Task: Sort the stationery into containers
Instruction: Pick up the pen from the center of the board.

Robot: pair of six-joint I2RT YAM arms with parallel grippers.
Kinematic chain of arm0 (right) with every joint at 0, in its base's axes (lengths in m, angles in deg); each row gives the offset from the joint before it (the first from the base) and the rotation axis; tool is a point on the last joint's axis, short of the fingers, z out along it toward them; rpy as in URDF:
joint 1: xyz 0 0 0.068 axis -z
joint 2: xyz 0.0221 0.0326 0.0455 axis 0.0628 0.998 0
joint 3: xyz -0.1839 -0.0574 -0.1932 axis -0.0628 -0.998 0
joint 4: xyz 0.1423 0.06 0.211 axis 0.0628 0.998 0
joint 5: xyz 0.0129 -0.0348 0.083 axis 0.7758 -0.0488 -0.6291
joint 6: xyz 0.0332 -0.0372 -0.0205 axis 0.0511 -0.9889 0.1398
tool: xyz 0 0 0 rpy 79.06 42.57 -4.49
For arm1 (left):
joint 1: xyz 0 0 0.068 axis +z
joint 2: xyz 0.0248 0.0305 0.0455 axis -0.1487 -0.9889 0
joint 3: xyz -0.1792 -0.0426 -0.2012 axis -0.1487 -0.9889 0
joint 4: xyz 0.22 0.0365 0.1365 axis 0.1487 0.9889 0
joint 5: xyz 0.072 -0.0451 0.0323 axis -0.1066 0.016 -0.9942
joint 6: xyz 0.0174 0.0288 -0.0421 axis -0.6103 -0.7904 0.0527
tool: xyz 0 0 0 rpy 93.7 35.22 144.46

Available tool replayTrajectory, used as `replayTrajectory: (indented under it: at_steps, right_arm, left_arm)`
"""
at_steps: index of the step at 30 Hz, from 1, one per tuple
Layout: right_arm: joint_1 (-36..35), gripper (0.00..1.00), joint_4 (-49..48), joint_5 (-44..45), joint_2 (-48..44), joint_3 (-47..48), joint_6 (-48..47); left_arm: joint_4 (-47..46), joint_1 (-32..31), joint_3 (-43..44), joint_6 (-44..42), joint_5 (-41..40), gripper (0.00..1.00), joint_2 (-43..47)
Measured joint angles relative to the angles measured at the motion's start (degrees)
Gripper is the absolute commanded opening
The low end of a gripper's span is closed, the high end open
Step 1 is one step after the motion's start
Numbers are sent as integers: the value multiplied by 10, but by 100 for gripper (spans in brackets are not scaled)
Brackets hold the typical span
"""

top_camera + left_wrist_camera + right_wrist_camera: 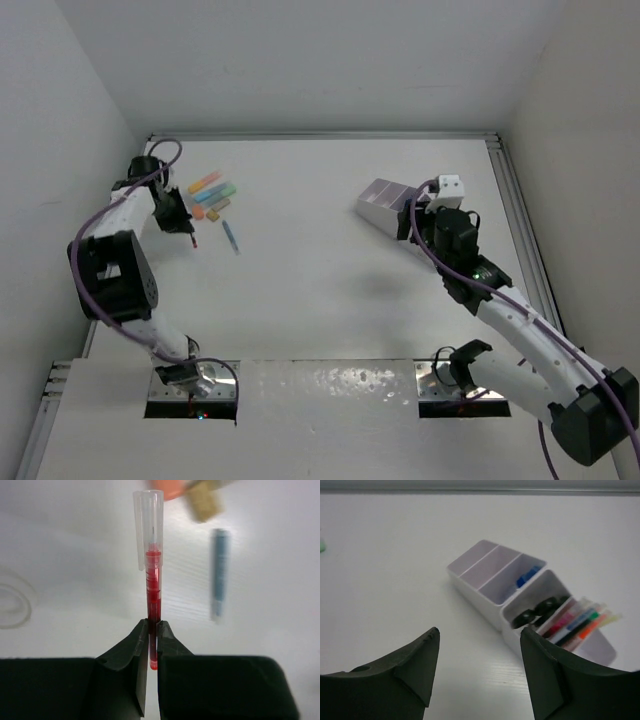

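Left fingers (141,642) clamp pen (153,595); right fingers (420,665) wide.
Organiser (485,597) partly filled; markers (212,190) lie unsorted near bench (320,300) far-left corner.

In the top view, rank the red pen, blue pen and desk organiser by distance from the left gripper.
1. Red pen, clamped in the left gripper.
2. Blue pen, lying just to its right.
3. Desk organiser, far over on the right side.
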Motion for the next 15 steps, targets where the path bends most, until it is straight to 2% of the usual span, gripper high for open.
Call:
replayTrajectory:
  at_steps: [3, 6, 10, 15]
  right_arm:
    - [-28, 64, -10, -49, 30, 11, 18]
    - [-56, 64, -43, -93, 68, 30, 39]
    - [-84, 64, -120, -142, 113, 57, 81]
    - [-115, 64, -196, -180, 172, 96, 132]
  left_arm:
    - [-24, -70, 14, -59, 10, 0, 107]
    - [-62, -169, 50, -130, 64, 0, 172]
    - [-75, -275, 79, -197, 162, 0, 187]
    - [-41, -344, 90, -235, 215, 0, 166]
